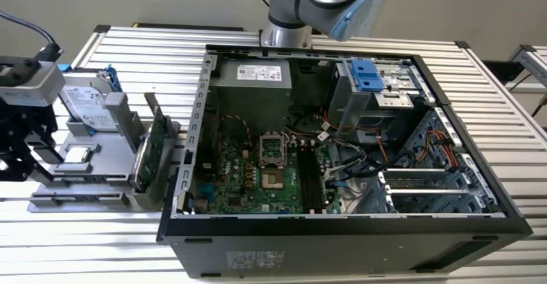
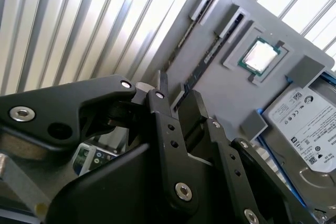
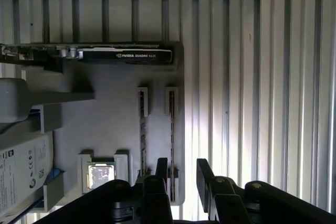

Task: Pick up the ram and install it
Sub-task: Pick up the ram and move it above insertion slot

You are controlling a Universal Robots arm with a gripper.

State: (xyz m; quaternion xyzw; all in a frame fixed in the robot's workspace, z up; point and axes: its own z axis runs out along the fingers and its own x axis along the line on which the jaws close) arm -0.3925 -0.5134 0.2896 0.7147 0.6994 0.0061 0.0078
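While the arm hangs over the gray fixture tray (image 1: 77, 200) at the exterior view's left, I note the gripper (image 3: 182, 167) with its two black fingers spread, a plain gap of tray and table slats showing between them and nothing pinched. The ram (image 3: 171, 129) lies in the narrow slot nearest the tray's edge, a thin dark stick set lengthwise in its holder. A second dark stick (image 3: 142, 129) sits in the parallel slot just beside it, on the side toward the processor chip (image 3: 100, 176). In the first wrist view the ram runs toward the gap between the fingertips; in the second wrist view the gripper (image 2: 177, 90) appears lined up nearer the neighbouring slot, so I cannot tell which stick it is centred over, nor whether the fingers touch either one. The hard drive (image 2: 302, 129) rests in its cradle past the chip, and the graphics card (image 3: 126, 54) stands on edge across the far end of the tray. In the exterior view the open computer case (image 1: 342, 226) sits beside the tray on the slatted table (image 1: 145, 40), its motherboard (image 1: 256, 175) exposed. The ram is on the tray, outside the case.
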